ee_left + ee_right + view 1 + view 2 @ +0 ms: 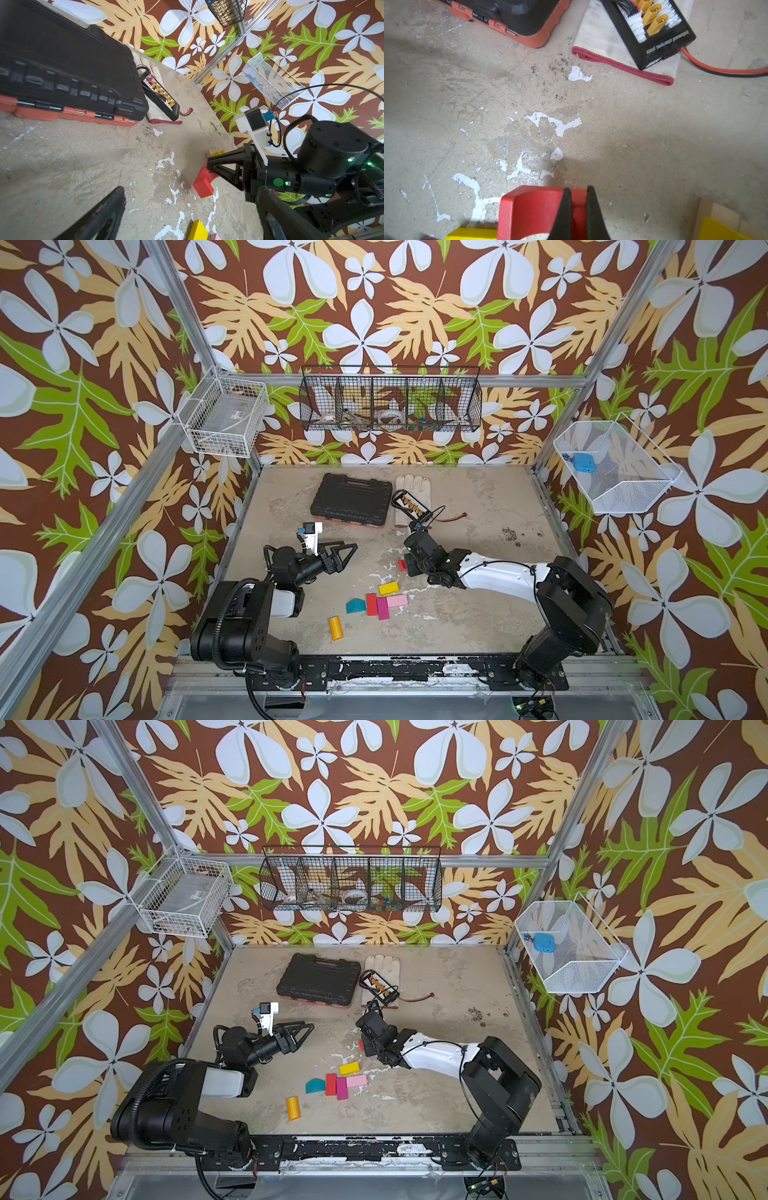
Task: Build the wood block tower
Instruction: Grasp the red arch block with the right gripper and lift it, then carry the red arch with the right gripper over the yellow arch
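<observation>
My right gripper is shut on one leg of a red arch block, which is held just off the table. In a top view only a sliver of that arch shows beside the right wrist. A tan block with a yellow piece on it sits close by, hidden under the arm in both top views. Loose wood blocks lie nearer the front: yellow, pink, magenta, red, teal and an orange cylinder. My left gripper hovers open to the left, holding nothing.
A black ribbed case with an orange rim lies at the back. Beside it a pale glove carries a black charger board with a red lead. Wire baskets hang on the walls above the table.
</observation>
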You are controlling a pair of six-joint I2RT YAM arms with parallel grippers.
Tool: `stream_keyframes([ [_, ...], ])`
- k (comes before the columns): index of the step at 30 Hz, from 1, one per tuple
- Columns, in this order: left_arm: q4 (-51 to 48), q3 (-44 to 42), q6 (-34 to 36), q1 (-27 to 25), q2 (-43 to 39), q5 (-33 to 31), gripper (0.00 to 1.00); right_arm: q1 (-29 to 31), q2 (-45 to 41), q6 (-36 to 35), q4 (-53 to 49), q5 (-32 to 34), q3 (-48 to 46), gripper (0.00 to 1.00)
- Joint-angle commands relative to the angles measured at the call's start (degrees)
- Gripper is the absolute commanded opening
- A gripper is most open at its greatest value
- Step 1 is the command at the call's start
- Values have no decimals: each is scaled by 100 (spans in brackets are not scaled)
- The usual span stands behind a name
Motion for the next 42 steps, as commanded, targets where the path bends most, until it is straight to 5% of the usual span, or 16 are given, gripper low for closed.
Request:
stream_keyframes([
  [1, -504, 28, 347, -8, -210, -415, 100, 18, -87, 1, -14, 149, 90, 0],
  [7, -668, -80, 404, -43, -405, -689, 100, 443, -716, 741, -779, 633, -14, 0],
  [15, -592, -90, 409, -108, -404, -673, 100, 555, -2710, 1501, -974, 1038, -1614, 0],
  [20, -1090, -170, 684, -298, -857, -1233, 100, 532, -3609, 1566, -1058, 1571, -2121, 0],
  [25, -1518, -221, 874, -465, -1261, -1692, 100, 398, -3613, 1470, -1253, 1744, -2071, 0],
  [34, -1582, 10, 837, -462, -798, -1408, 100, -118, -3160, 1147, -640, 1177, -2178, 0],
  [42, -1647, 26, 840, -463, -790, -1407, 100, -239, -3064, 1283, -516, 1331, -2364, 0],
])
